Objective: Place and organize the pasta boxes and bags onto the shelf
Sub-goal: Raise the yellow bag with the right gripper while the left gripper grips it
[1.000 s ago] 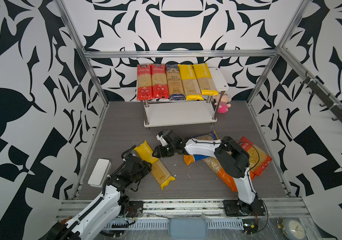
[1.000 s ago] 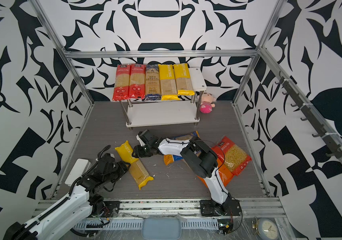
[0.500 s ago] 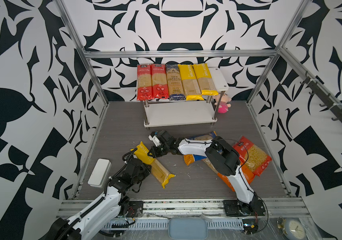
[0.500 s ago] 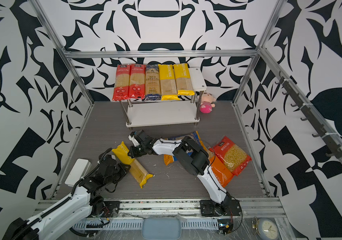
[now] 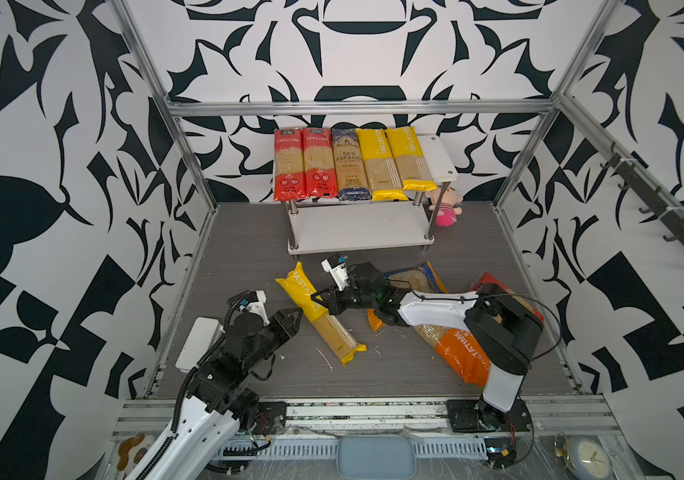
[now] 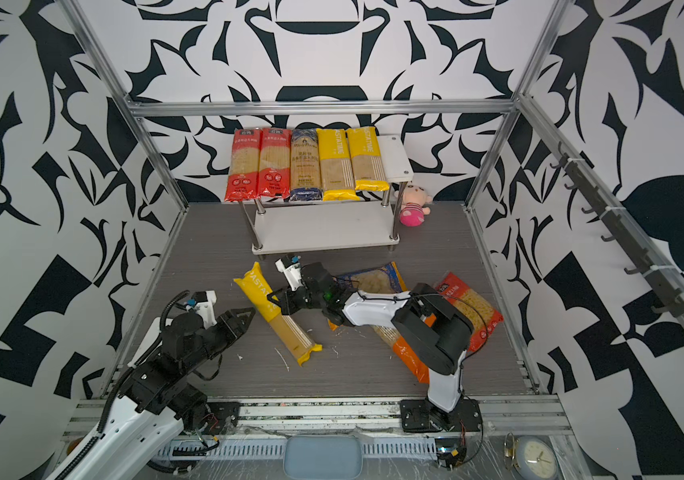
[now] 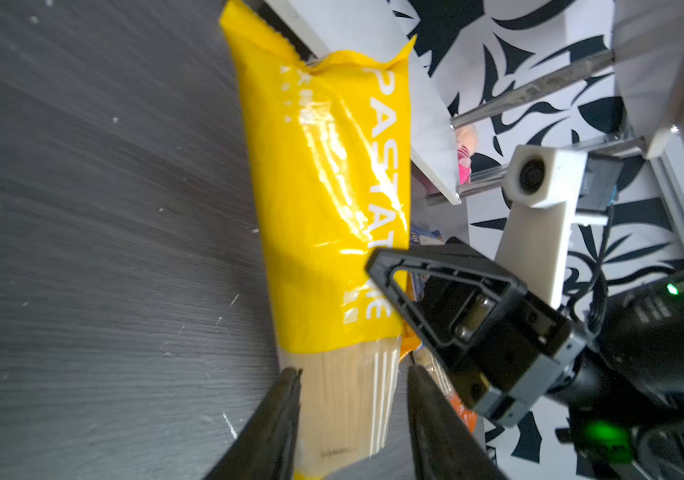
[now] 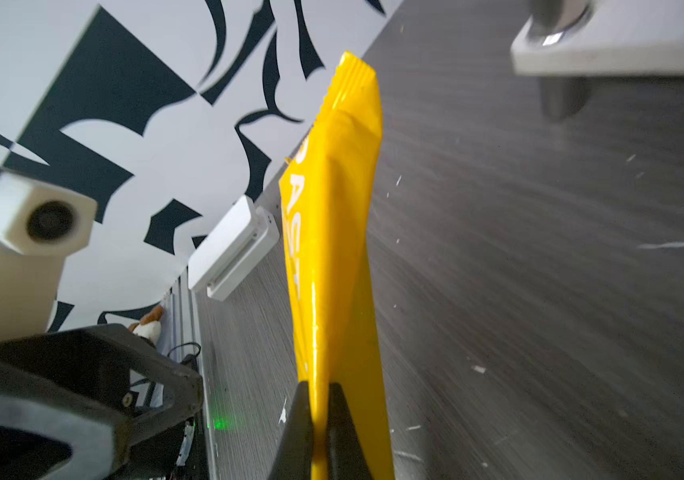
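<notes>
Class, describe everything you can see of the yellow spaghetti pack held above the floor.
The yellow spaghetti pack is long, narrow, glossy plastic film: yellow with white PASTATIME lettering on its far half, clear over pale strands on the near half, crimped yellow ends. It is held slantwise above the grey floor, short of the shelf. The right gripper is shut on its yellow film; the open left gripper faces its side, contact unclear.

Held in stock: two red spaghetti packs (image 5: 289, 166), one dark blue spaghetti pack (image 5: 348, 166), three yellow spaghetti packs (image 5: 377, 166), six long packs in all; one blue short-pasta bag (image 5: 415, 278), one orange short-pasta bag (image 5: 463, 353), one red short-pasta bag (image 6: 477, 303); one two-tier shelf (image 5: 357, 228); one pink plush doll (image 5: 444, 208); one white box (image 5: 199, 340); one alarm clock (image 5: 587, 457).
</notes>
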`<state>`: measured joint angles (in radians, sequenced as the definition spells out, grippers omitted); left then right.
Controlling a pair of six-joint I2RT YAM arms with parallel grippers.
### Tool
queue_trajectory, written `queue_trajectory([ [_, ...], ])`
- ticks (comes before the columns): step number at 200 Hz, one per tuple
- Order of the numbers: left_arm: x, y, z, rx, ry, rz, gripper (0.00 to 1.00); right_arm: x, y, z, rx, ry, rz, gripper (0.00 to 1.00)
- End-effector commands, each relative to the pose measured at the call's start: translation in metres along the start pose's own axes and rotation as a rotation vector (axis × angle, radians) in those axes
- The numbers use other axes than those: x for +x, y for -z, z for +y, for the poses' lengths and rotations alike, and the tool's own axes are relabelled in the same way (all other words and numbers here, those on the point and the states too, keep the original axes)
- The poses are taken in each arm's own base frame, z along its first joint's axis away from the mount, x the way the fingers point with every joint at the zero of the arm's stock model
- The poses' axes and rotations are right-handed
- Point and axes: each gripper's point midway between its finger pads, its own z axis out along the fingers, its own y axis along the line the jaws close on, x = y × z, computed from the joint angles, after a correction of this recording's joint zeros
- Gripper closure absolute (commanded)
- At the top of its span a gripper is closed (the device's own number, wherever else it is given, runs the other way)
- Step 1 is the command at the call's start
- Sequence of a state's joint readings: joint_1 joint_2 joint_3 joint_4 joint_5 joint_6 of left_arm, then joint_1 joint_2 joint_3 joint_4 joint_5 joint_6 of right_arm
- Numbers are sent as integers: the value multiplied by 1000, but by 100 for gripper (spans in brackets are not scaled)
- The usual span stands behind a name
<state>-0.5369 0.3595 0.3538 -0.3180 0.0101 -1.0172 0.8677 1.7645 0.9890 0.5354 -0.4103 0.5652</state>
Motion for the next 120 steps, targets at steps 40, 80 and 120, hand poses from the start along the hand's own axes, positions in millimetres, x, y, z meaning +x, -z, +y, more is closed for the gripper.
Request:
queue_trajectory([
  [40,-5,8,-87,378,-202,24,16,-138,114,127,-222,251,-421,100],
  [80,-15,11,-155,613,-298,49,6,-161,150,169,-297,291,-445,100],
  [120,-21,23,-202,778,-387,72,11,-171,171,195,-362,292,-455,100],
])
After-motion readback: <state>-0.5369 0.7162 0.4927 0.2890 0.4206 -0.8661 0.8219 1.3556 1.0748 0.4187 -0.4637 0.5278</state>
